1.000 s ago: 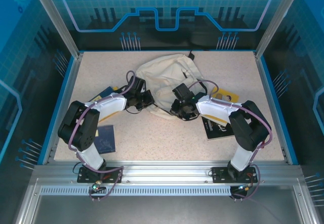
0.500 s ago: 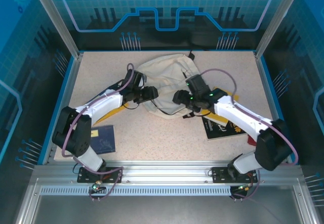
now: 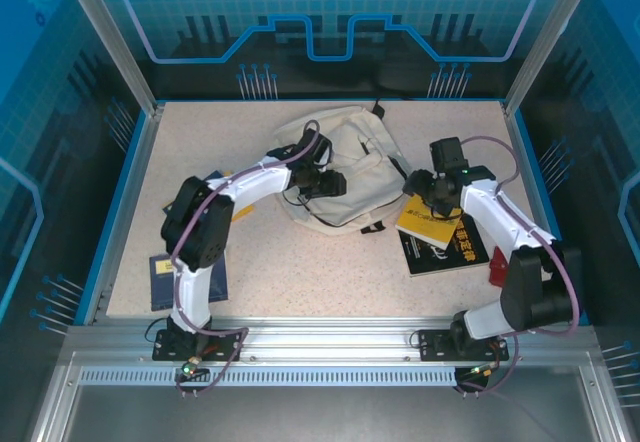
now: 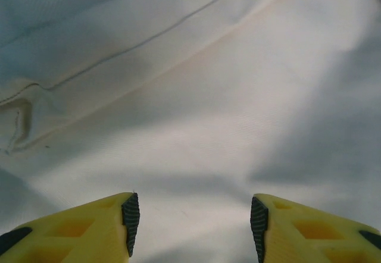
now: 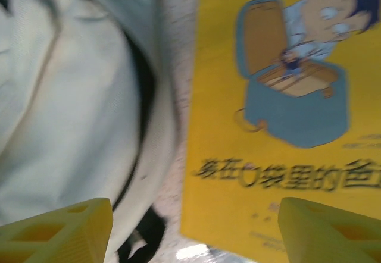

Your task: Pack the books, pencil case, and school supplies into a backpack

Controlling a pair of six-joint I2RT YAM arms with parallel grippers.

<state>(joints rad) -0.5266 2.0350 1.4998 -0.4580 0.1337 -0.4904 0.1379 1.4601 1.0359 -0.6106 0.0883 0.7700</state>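
Observation:
The cream backpack (image 3: pixel 355 157) lies slumped at the middle back of the table. My left gripper (image 3: pixel 336 184) hovers over its fabric, fingers open with nothing between them; in the left wrist view the gripper (image 4: pixel 193 227) looks down on plain cream cloth (image 4: pixel 196 96). My right gripper (image 3: pixel 422 190) is open above the left edge of a yellow book (image 3: pixel 432 224), which lies on a black book (image 3: pixel 462 254). The right wrist view has the yellow cover (image 5: pixel 280 96) beside the backpack's edge (image 5: pixel 65 108), and the gripper (image 5: pixel 196 230) empty. I cannot make out the pencil case.
A dark blue flat item (image 3: pixel 172 280) lies near the left arm's base. A small red object (image 3: pixel 497 267) sits by the right arm. A black strap end (image 5: pixel 140 239) pokes out under the backpack. The raised blue table rim (image 3: pixel 535 192) borders the surface.
Both grippers have gone from shut to open. The left one swung right, onto the backpack. The right one pulled back to the right, from the backpack to above the yellow book.

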